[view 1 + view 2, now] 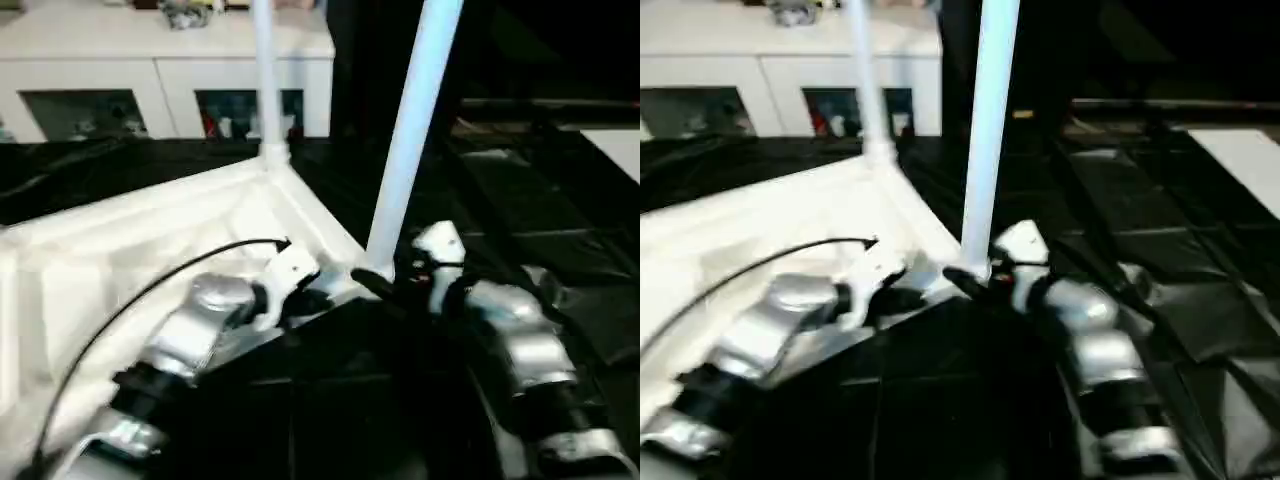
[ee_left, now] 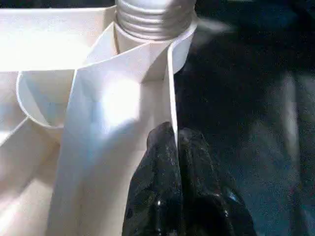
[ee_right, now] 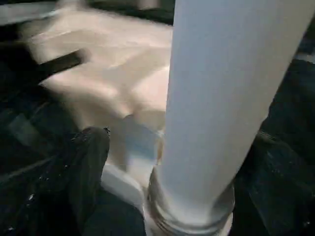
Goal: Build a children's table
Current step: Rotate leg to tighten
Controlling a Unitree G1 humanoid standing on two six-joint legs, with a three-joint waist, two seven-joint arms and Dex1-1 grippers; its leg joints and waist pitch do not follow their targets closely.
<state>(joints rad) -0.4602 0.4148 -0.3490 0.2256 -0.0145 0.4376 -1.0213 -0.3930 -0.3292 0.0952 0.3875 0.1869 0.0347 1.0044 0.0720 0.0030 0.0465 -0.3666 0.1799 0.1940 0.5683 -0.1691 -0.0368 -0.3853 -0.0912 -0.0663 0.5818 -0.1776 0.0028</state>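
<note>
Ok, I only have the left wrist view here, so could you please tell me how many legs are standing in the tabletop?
Observer: Two. The near leg stands by the grippers, and the far leg is at the next corner of the tabletop.
Operator: Thank you. Where is the right gripper?
Observer: The right gripper is at the near leg's base, open, with one finger clear of the leg.
</note>
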